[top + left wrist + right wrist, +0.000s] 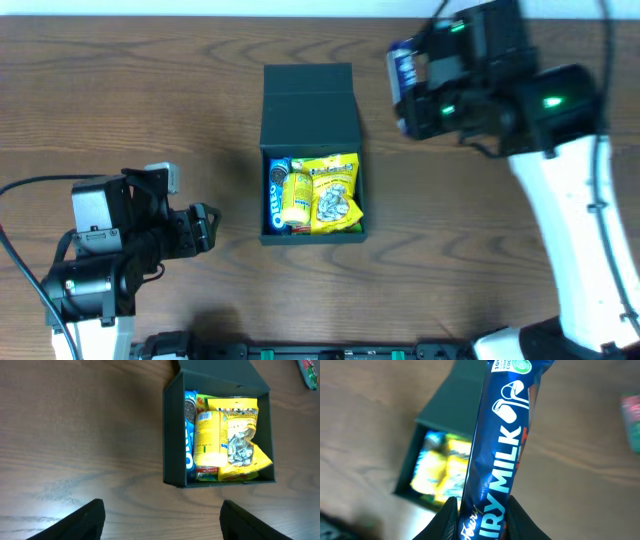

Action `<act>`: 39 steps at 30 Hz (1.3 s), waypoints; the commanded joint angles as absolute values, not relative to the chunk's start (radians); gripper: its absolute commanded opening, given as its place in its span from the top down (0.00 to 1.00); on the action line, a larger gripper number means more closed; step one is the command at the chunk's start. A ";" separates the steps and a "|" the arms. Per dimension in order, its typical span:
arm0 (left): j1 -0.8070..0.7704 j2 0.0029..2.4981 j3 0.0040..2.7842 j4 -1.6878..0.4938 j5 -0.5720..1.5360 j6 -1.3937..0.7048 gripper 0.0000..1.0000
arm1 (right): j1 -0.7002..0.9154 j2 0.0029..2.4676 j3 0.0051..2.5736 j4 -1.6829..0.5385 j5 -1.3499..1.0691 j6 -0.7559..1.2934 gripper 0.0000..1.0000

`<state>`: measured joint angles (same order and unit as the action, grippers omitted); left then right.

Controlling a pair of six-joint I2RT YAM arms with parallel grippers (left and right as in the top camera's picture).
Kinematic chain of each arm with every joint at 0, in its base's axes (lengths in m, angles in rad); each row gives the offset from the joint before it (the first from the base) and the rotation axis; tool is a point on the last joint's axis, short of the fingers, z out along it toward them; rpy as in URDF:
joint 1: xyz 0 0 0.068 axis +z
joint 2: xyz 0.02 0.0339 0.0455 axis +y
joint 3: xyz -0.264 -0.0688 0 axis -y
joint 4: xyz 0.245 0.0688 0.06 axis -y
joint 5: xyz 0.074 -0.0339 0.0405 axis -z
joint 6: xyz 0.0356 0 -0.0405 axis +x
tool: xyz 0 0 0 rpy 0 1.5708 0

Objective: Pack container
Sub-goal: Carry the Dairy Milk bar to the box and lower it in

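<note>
1. The container (310, 110) sits at the centre of the wooden tabletop (120, 90). It is a matte dark green-black rectangular box. Its hinged flap lid (308, 100) is open and folded back toward 12 o'clock.

2. Contents, overhead view: a blue Oreo packet (277, 195) lies along the 9 o'clock wall. A yellow tub (297, 200) lies just beside it. A yellow seed pouch (335, 195) fills the 3 o'clock half and overlaps the yellow tub.

3. The left gripper (205, 228) is at 8 o'clock from the container, apart from it and pointing toward it. Its jaws are spread and hold nothing. In the left wrist view, both fingers (85, 520) frame the bottom edge, with the container's near wall at 1 o'clock.

4. The right gripper (481, 521) is at 2 o'clock from the container, clear of its rim. It pinches a blue Dairy Milk bar (500, 450) near one end, and the rest of the bar extends away from the fingers (447, 517).

5. A green packet (310, 372) is partly visible on the tabletop at the 1 o'clock corner of the left wrist view.
</note>
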<state>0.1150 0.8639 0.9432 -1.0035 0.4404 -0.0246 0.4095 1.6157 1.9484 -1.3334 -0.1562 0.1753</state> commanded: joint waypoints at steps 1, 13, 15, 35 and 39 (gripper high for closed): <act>0.113 0.863 0.957 -1.003 0.438 0.008 0.23 | 0.519 1.622 1.869 -1.307 -0.127 0.369 0.98; 0.113 0.863 0.957 -1.016 0.439 0.043 0.21 | 0.906 1.622 1.350 -0.751 -0.056 0.882 0.99; 0.113 0.863 0.957 -1.016 0.439 0.043 0.21 | 0.939 1.622 1.318 -0.710 -0.015 0.913 0.99; 0.113 0.863 0.957 -1.016 0.446 0.042 0.20 | 0.973 1.802 1.225 -0.481 0.079 0.923 0.84; 0.113 0.863 0.957 -1.016 0.446 0.042 0.20 | 0.966 1.812 1.225 -0.458 0.081 0.881 0.56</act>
<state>0.1150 0.8639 0.9432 -1.0142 0.4412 0.0273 0.9718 1.7985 1.2285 -0.4591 0.0555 0.9085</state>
